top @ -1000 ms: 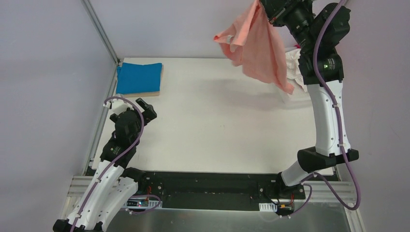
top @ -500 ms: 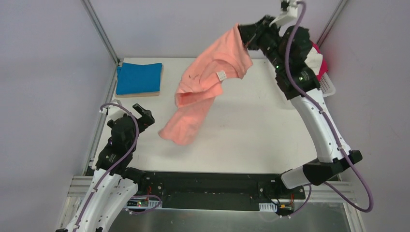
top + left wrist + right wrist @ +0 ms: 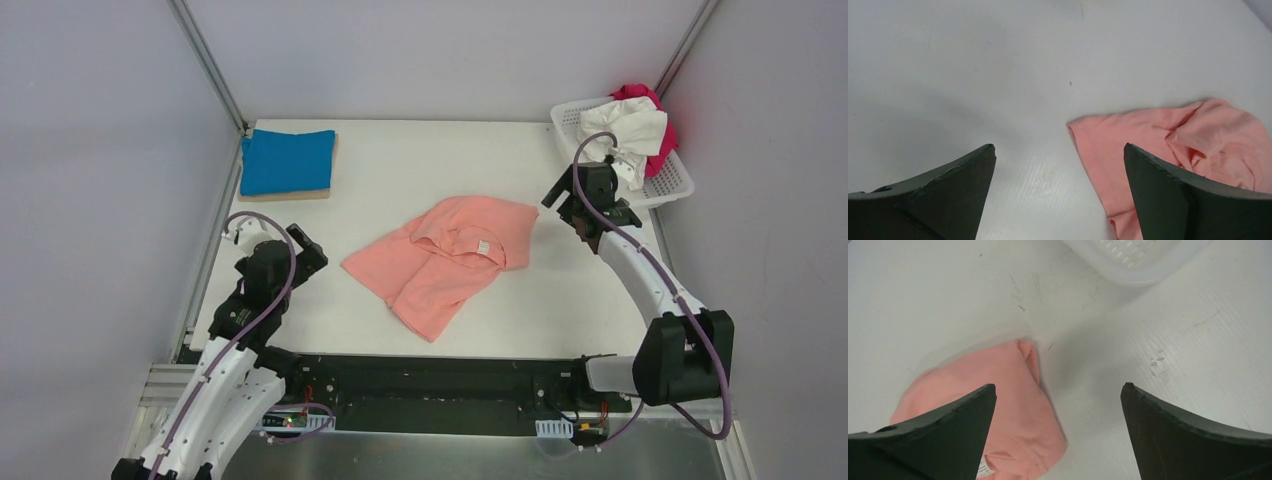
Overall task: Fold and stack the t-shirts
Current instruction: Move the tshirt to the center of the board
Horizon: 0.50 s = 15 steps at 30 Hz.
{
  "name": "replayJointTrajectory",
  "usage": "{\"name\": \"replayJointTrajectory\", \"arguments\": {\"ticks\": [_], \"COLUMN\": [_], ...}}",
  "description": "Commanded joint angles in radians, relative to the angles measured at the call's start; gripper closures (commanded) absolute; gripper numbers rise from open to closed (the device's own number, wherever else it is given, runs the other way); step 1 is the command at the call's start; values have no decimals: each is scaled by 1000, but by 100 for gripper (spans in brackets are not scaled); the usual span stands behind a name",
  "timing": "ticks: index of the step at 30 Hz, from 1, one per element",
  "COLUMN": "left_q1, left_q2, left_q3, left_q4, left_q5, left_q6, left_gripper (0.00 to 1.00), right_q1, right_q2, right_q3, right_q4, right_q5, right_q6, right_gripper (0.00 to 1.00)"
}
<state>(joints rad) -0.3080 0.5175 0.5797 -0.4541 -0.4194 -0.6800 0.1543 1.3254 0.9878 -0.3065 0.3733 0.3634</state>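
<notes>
Just changed: the salmon-pink t-shirt [image 3: 445,262], which was dangling in the air from the right arm a second ago, is now lying in a heap at the centre of the desk [image 3: 420,170].
Right end effector [image 3: 1058,386]: having let go, it is hanging with jaws wide and empty, just off the shirt's 2 o'clock edge.
Left end effector [image 3: 1058,146]: it is staying where it was, jaws wide and holding nothing, waiting near the shirt's 8 o'clock side.
Meaning for the task: the shirt is delivered to the folding spot but, by my judgement, is needing to be spread flat before any fold.
Stack so far: the blue t-shirt [image 3: 287,160] is sitting folded on the tan board [image 3: 325,192] at the desk's 11 o'clock corner.
Waiting: the white t-shirt [image 3: 635,135] and the magenta t-shirt [image 3: 640,95] are spilling out of the basket [image 3: 675,185] at 2 o'clock.
Salmon cloth: soft, matte, limp; it is bunching in rounded ridges, with a small white label showing and one flap trailing toward 6 o'clock.
Desk surface: white, finely ribbed, faintly scuffed.
Basket: rigid white plastic lattice.
Fingers: dark, matte, wedge-shaped.
</notes>
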Motion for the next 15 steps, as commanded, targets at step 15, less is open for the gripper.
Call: {"name": "replayJointTrajectory", "arguments": {"ticks": [15], "left_q1": [102], "left_q2": [752], "left_q3": [72], "left_q4": [303], "left_q5": [366], "left_q6": [-106], "left_gripper": [14], "right_q1": [530], "right_q2": [218], "right_q3": [126], "right_q4": [156], "right_q5": [-332], "right_q6": [-484], "right_gripper": [1]}}
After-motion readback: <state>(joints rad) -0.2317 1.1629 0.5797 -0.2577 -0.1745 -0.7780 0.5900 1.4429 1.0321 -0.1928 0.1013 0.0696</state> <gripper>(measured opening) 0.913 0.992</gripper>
